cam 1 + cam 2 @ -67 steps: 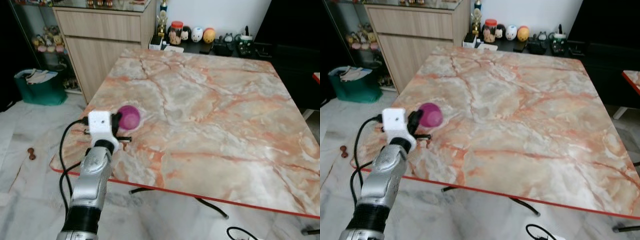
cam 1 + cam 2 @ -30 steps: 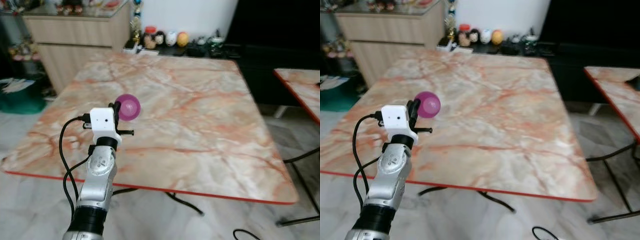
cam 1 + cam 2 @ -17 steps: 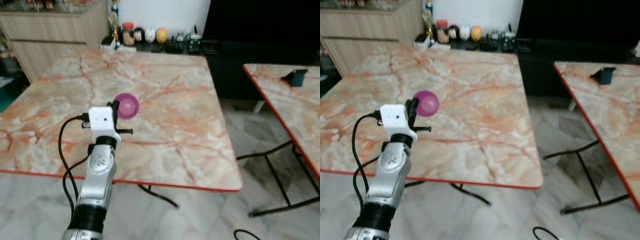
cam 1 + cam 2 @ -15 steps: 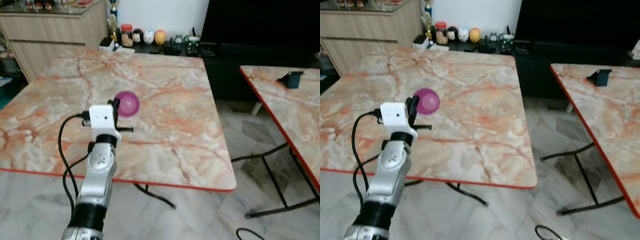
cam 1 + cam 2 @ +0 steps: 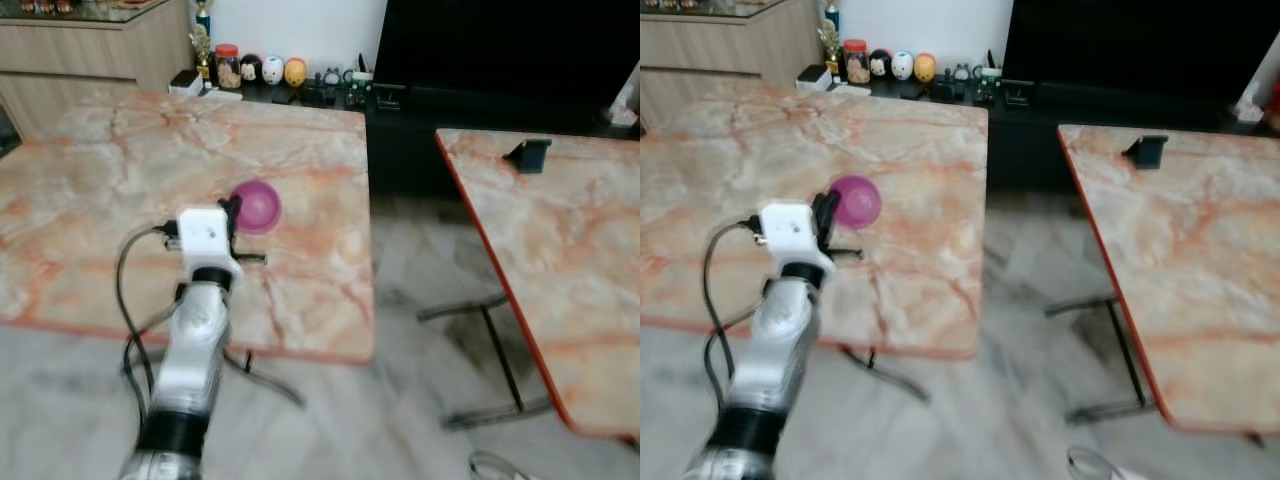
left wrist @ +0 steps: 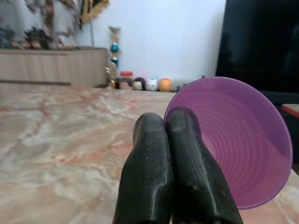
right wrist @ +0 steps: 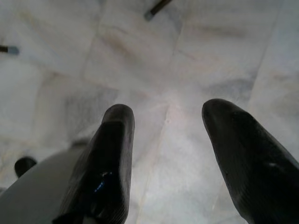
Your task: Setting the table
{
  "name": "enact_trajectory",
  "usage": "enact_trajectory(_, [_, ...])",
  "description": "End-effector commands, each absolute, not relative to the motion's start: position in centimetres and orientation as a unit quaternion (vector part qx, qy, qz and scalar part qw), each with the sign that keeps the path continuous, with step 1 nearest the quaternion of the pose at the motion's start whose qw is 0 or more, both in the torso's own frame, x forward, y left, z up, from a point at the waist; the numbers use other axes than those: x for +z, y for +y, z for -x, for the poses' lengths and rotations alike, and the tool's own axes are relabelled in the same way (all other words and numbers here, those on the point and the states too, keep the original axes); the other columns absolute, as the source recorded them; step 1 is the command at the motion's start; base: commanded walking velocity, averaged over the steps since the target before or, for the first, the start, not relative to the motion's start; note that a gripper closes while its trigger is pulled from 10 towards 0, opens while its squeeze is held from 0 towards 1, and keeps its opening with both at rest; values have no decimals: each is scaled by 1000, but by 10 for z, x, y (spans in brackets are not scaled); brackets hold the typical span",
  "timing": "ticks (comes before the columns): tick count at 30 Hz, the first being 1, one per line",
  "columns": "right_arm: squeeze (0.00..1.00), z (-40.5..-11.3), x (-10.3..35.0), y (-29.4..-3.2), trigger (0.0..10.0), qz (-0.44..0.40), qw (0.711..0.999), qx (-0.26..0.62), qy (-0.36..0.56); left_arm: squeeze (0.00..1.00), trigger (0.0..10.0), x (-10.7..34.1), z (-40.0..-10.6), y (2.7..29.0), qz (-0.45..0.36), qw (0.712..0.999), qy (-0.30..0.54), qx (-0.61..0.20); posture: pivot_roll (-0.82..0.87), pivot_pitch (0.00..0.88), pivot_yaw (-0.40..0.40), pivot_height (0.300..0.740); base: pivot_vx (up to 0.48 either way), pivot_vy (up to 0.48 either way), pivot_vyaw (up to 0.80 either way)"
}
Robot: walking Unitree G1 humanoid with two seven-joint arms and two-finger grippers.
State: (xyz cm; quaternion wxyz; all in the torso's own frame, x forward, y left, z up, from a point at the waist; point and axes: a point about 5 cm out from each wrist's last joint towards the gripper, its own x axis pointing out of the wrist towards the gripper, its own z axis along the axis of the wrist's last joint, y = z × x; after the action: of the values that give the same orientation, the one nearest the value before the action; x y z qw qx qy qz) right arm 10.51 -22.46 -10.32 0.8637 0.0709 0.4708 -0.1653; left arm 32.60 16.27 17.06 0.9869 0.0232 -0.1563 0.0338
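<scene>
Marble table (image 5: 120, 160): left end effector (image 5: 234, 214) clamped on purple bowl (image 5: 257, 206); right end effector (image 7: 163, 154) apart.

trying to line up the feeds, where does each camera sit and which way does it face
Head eyes: forward and down at the marble table and a second table; left arm carries the purple bowl.
Left wrist: along the left gripper, shut on that bowl, facing the cabinet.
Right wrist: down at the floor past open right gripper.
Shared: bowl, table.
</scene>
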Motion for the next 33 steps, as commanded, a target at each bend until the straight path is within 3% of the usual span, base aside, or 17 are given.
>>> enact_trajectory(1, [0, -103, -102, -234, 10000, -61, 863, -172, 471, 0, 10000, 175, -327, 151, -12, 986, -164, 18, 105, 0, -65, 740, 0, -424, 0])
enact_trajectory(18, [0, -101, -102, -235, 10000, -36, 863, -159, 478, 0, 10000, 173, -327, 149, -13, 986, -164, 10, 106, 0, -73, 740, 0, -422, 0])
enact_trajectory(22, [0, -101, -102, -235, 10000, -44, 864, -164, 474, 0, 10000, 173, -327, 149, -12, 986, -164, 8, 105, 0, -74, 740, 0, -417, 800])
enact_trajectory(33, [0, -101, -102, -236, 10000, -48, 863, -165, 476, 0, 10000, 174, -328, 144, -13, 986, -169, -1, 107, 0, -86, 740, 0, -421, 0])
